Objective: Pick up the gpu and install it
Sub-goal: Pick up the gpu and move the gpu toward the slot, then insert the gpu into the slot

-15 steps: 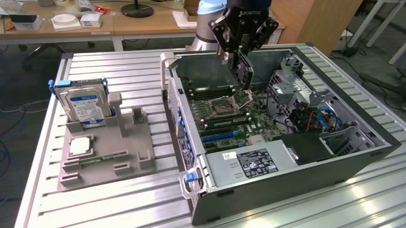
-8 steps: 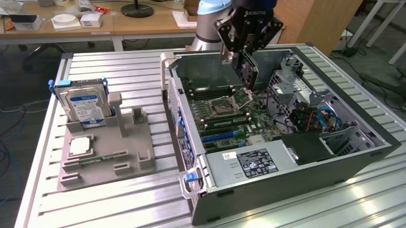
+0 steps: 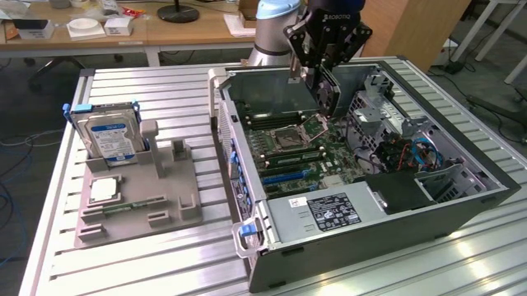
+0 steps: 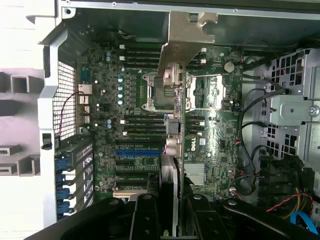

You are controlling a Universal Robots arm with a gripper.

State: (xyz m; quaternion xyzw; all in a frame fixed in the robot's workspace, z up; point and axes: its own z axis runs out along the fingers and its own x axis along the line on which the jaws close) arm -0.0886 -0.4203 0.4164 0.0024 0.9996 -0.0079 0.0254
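Observation:
My gripper hangs over the back part of the open computer case, shut on the gpu. The gpu is a thin dark card held upright, with a silver metal bracket at its end. In the wrist view the gpu runs edge-on from between my black fingers out to its bracket above the motherboard. It hovers near the CPU socket and touches no slot.
A blue expansion slot and black slots lie on the motherboard. A power supply fills the case front, with cables and drive cages at the exterior view's right. A grey fixture at the left holds a hard drive, a CPU chip and a green memory stick.

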